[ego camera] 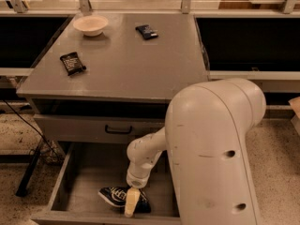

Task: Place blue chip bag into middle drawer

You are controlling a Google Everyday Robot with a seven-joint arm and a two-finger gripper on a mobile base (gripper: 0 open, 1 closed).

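The blue chip bag (111, 196) lies flat on the floor of the open middle drawer (59, 184), close to the drawer's front edge. It is navy with white patches. My gripper (132, 202) reaches down into the drawer and sits right on the bag's right half, covering part of it. My arm's wrist (140, 161) comes down from the right, above the drawer.
On the cabinet top (131, 64) are a white bowl (91, 25), a flat black packet (72, 63) and a small dark blue packet (146, 31). A closed drawer front with a black handle (118, 130) is above the open drawer. My bulky arm (215, 149) fills the right foreground.
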